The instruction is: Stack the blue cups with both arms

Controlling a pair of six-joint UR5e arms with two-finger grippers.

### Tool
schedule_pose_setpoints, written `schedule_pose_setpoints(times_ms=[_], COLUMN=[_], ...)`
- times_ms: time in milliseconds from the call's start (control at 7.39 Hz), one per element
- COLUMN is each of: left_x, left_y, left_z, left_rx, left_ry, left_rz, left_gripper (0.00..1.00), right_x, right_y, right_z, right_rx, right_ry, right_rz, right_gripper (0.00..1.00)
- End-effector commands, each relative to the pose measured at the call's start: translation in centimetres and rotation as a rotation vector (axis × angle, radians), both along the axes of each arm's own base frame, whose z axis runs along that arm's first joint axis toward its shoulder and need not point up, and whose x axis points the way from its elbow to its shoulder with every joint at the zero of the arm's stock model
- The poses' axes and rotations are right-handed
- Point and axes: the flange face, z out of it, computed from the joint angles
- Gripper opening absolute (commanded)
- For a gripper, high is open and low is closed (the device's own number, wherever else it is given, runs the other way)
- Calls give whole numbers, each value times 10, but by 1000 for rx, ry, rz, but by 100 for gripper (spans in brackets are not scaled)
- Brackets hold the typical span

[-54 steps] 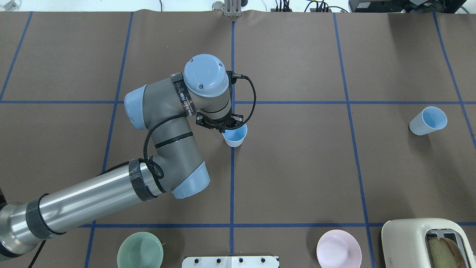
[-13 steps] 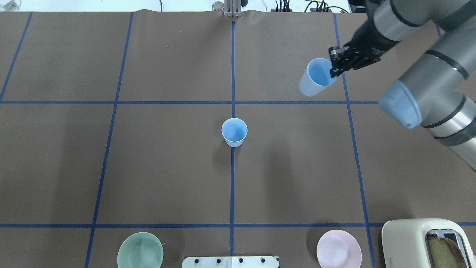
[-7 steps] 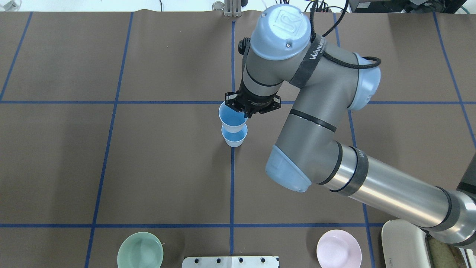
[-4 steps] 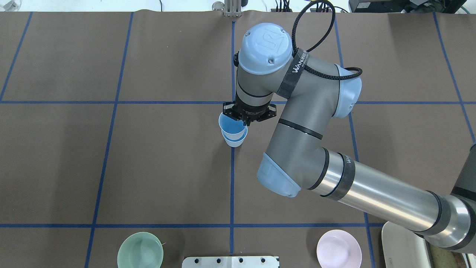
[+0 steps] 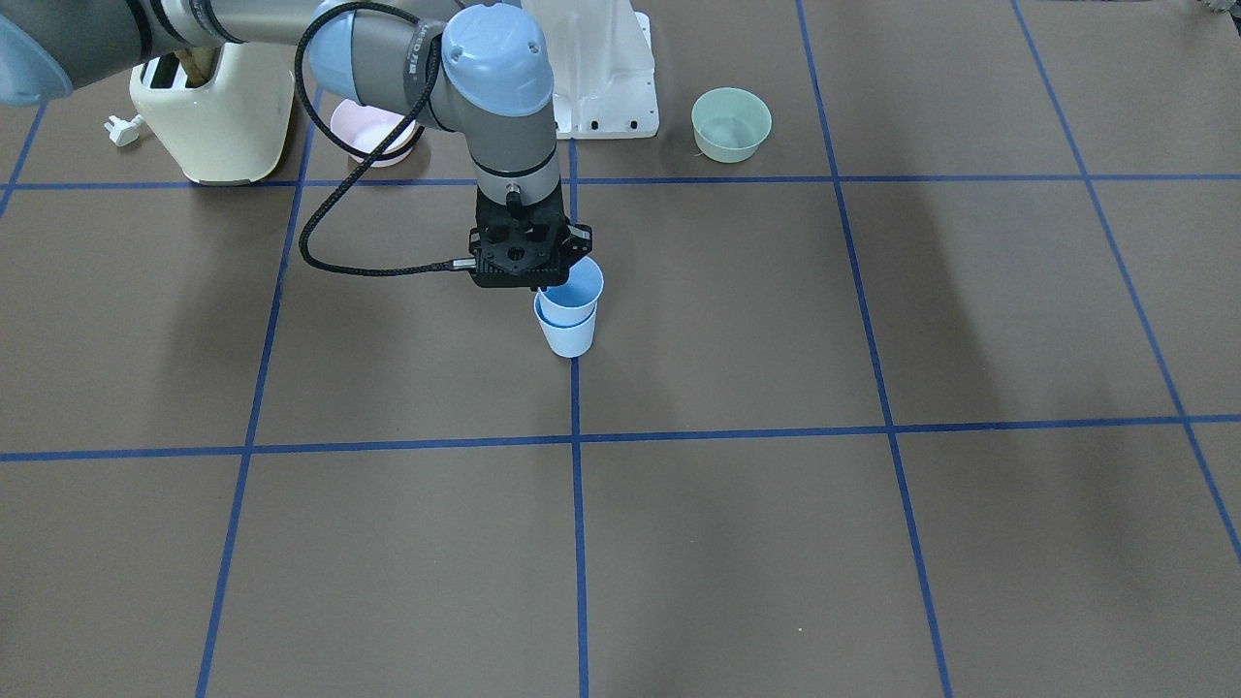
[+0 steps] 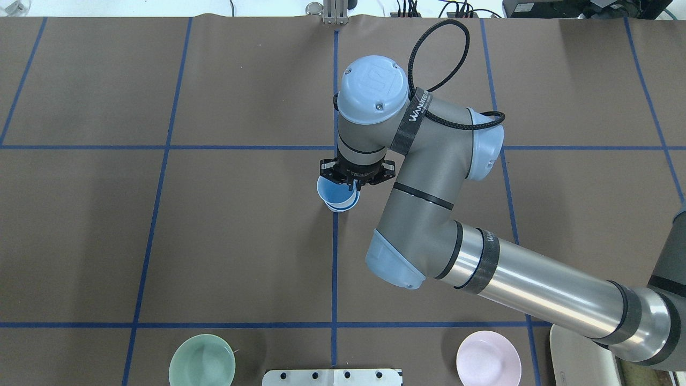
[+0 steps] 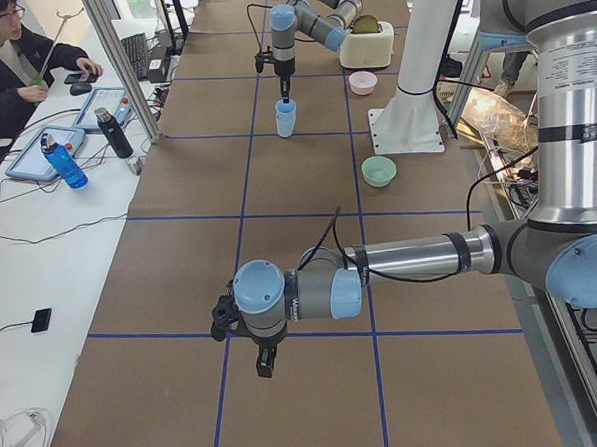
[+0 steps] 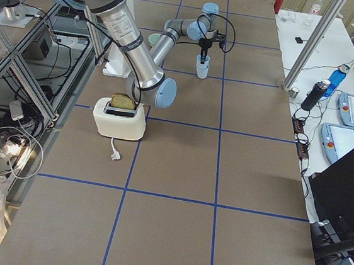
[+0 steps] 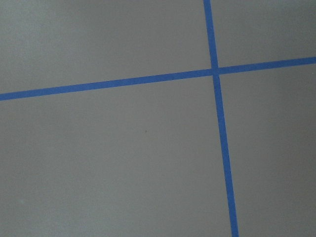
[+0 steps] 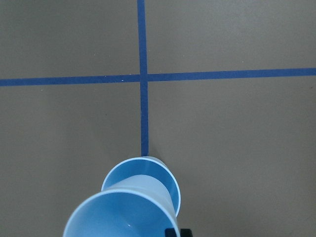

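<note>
The right gripper (image 6: 352,185) pinches the rim of the upper blue cup (image 5: 579,284), which sits nested in the lower blue cup (image 5: 567,337); whether the left gripper (image 7: 265,363) is spread or closed cannot be told.

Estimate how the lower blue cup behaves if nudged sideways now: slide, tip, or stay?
Probably light: lower cup looks like thin plastic, so it should slide easily. Likely tippy: narrow base, wider rim, and the upper cup nested inside raises the stack. The right tool pinching that rim could drag both.
</note>
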Motion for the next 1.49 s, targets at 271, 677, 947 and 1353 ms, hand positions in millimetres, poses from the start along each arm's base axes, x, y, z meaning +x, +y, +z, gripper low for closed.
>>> schedule_pose_setpoints(times_ms=[271,677,947,1353], left_x=[0,3,4,21], left_y=[0,0,-3,-10], left_z=[0,-6,-17,-34], left_rx=[-2,-51,-33,15], left_ry=[1,40,27,-46], left_rz=[0,-50,-47,2], left_gripper=[98,98,98,98], right_x=[5,100,231,424], right_y=[-14,-102,-172,-228], right_z=[-3,18,86,243], right_rx=[26,100,169,264], right_ry=[-36,-11,-10,61], right_rz=[22,61,-37,-180], right_gripper=[100,100,100,100])
